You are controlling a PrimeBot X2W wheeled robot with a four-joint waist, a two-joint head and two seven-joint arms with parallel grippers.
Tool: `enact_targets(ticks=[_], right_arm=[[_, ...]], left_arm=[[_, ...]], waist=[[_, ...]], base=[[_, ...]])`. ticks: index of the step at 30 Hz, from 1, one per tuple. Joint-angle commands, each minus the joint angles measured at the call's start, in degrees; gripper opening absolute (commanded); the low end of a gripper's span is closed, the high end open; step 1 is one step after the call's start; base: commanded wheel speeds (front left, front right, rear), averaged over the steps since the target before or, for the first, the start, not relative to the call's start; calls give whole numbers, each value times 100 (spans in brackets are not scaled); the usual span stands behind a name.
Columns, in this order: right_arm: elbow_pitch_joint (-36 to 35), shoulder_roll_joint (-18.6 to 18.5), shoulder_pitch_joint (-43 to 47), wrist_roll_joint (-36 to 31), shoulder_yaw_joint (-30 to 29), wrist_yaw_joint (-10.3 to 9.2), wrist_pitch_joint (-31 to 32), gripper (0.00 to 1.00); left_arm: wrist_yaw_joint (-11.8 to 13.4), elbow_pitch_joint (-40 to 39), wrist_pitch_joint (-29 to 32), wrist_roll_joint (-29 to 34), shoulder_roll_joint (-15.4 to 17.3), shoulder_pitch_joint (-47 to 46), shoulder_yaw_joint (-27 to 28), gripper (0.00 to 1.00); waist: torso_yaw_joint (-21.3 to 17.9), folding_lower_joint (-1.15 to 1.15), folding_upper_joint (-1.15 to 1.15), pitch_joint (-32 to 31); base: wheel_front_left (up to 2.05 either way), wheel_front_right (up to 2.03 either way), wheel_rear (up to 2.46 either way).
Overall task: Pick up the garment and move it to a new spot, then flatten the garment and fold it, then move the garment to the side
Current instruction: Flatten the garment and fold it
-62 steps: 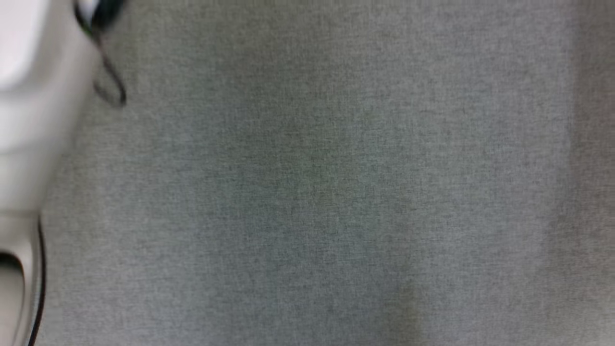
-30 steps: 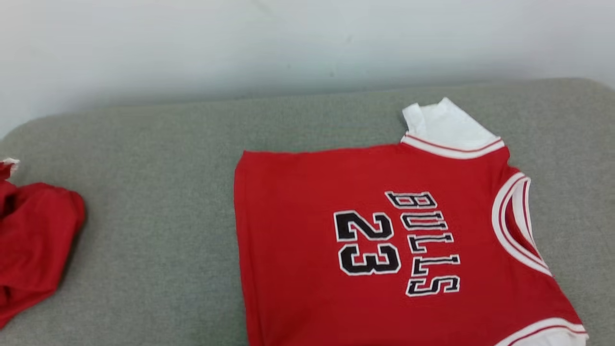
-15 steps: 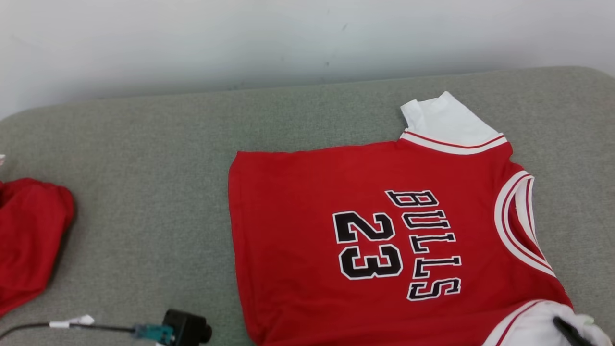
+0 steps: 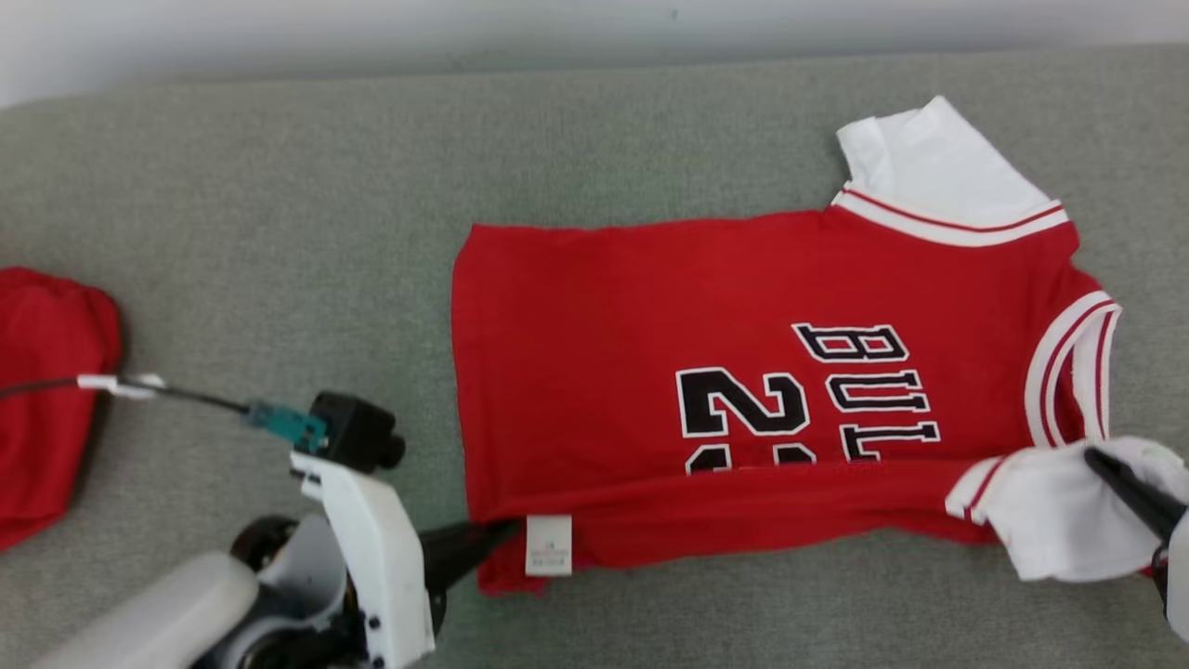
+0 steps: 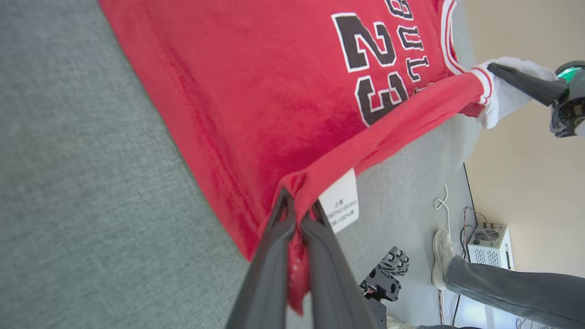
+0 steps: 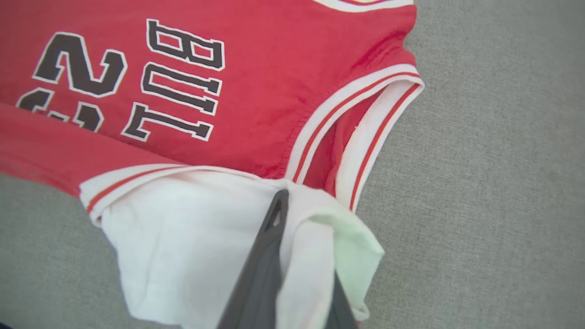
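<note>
The garment [image 4: 743,297] is a red jersey with white sleeves and a black "BULLS 23" print, spread on the grey-green cushion [image 4: 279,186]. My left gripper [image 4: 502,531] is shut on its near-left hem corner, beside the white care label [image 4: 548,544]; the left wrist view shows the fingers [image 5: 285,219] pinching that red hem [image 5: 256,91]. Over at the right, my right gripper [image 4: 1101,460] is shut on the near white sleeve [image 6: 183,219], one finger [image 6: 274,219] lying over the cloth. The near edge, stretched between both grippers, is lifted and laid over the lower part of the print.
A second red cloth [image 4: 46,390] lies bunched at the cushion's left edge. A pale wall runs behind the cushion. In the left wrist view, beyond the cushion's near edge, a person's shoe [image 5: 441,256] and grey trouser leg, a white box [image 5: 491,244] and cables stand on the floor.
The head camera has tilted down. Both grippers have come into view, holding the jersey's near edge, which now covers the lower part of the "23" and the lettering.
</note>
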Motion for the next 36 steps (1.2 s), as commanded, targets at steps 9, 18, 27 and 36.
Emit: enact_targets(ticks=[9,18,27,36], right_arm=[[412,210,-885,-270,274,-14,-223,100],[339,174,-424,-335,72,-14,-1140,100],[108,35,643,-596,-407,-14,-1485,100],[432,231,972,-878,-470,-14,-1745,100]], left_arm=[[-50,428,232,263,-189,-729,28,100],[61,87,-612,362,-9,-95,261,100],[637,-462,-1401,907,187,862,98,100],[825,-245,-1626,1302,30,968,-104,100]], waist=[[13,-1,0,439],[-83,-1,0,-98],[-167,-1,0,-363],[-164,-1,0,-135]], base=[[0,0,0],[0,0,0],[0,0,0],[0,0,0]])
